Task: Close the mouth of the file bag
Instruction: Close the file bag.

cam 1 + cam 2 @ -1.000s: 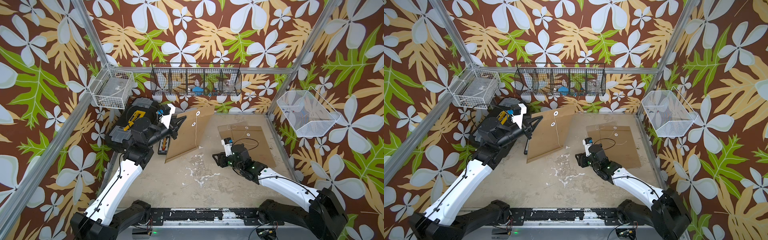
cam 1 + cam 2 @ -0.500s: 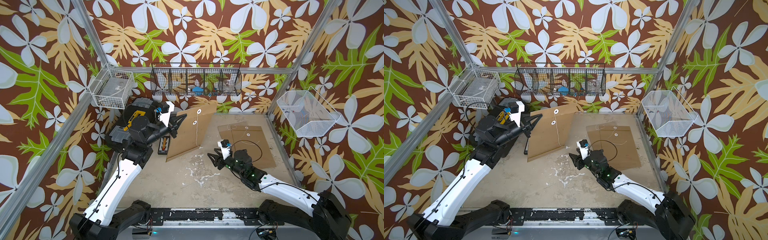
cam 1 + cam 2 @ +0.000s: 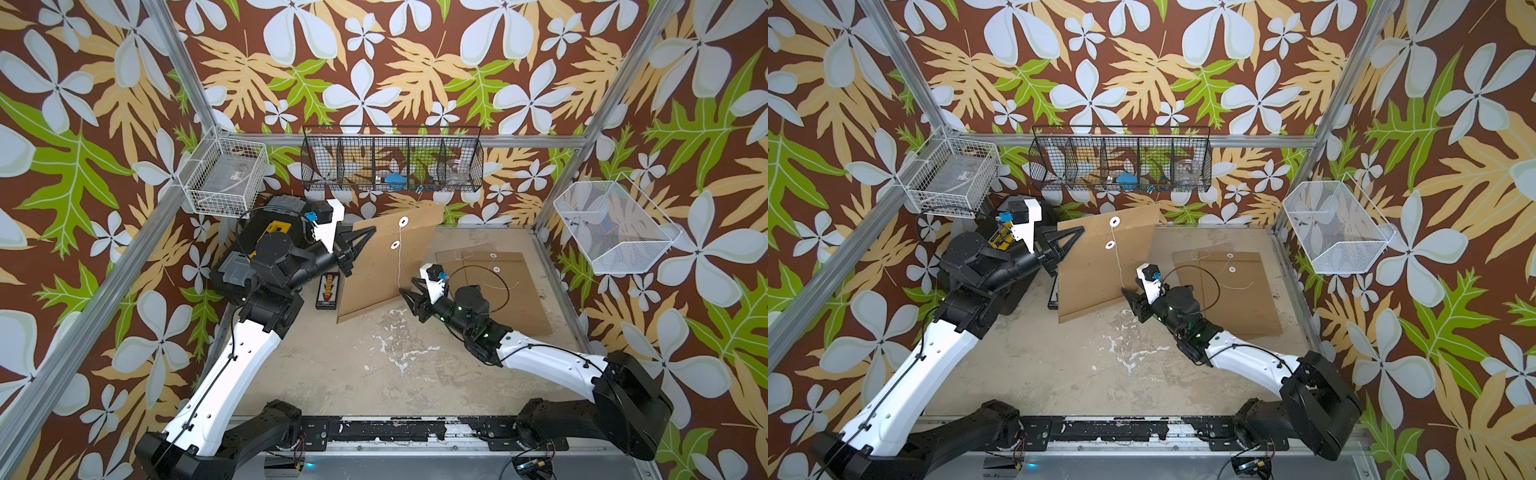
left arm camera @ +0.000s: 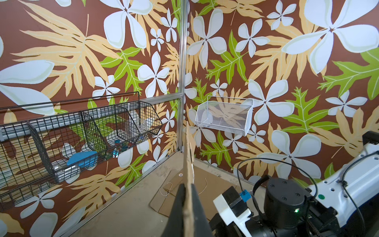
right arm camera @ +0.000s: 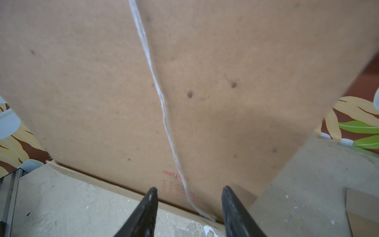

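Note:
The brown file bag (image 3: 374, 274) (image 3: 1096, 270) is held tilted in the air over the table's back left. My left gripper (image 3: 371, 229) (image 3: 1079, 230) is shut on its upper left edge, and the left wrist view shows the bag edge (image 4: 187, 160) pinched between the jaws (image 4: 187, 185). Two white discs (image 3: 402, 222) (image 3: 395, 244) sit near the bag's mouth. A white string (image 3: 399, 266) (image 5: 164, 115) hangs from them down the face. My right gripper (image 3: 409, 289) (image 3: 1127, 296) (image 5: 188, 189) is open at the bag's lower right, with the string's end between its fingers.
Other brown file bags (image 3: 511, 291) (image 3: 1246, 299) lie flat at the right, under my right arm. A black tray (image 3: 328, 291) sits left of the held bag. A black wire basket (image 3: 392, 160) and white baskets (image 3: 224, 174) (image 3: 611, 226) hang on the walls.
My right gripper has moved left from the flat bags to the held bag's lower edge, and its jaws have narrowed somewhat. The left gripper has kept its hold on the bag.

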Robot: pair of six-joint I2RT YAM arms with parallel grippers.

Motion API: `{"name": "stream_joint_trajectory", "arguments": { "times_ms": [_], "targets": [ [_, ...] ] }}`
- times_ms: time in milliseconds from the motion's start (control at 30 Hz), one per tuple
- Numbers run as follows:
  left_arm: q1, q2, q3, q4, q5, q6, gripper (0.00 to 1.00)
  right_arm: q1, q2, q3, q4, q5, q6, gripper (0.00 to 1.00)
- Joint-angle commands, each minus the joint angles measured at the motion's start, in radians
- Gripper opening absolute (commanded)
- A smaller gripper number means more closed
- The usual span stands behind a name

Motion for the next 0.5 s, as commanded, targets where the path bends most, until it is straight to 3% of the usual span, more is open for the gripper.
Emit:
{"name": "stream_joint_trajectory", "arguments": {
  "times_ms": [0,267,467],
  "targets": [
    [-0.003,-0.006,0.013,0.060,0.029,-0.029,0.00,0.002,0.034,0.032,0.066,-0.028,0.000,0.51],
    [-0.003,-0.010,0.014,0.060,0.040,-0.044,0.00,0.003,0.090,0.067,0.115,-0.041,0.048,0.41],
    [-0.003,-0.013,0.007,0.054,-0.001,-0.052,0.00,0.012,0.071,0.054,0.129,-0.044,0.080,0.16]
  ]
}}
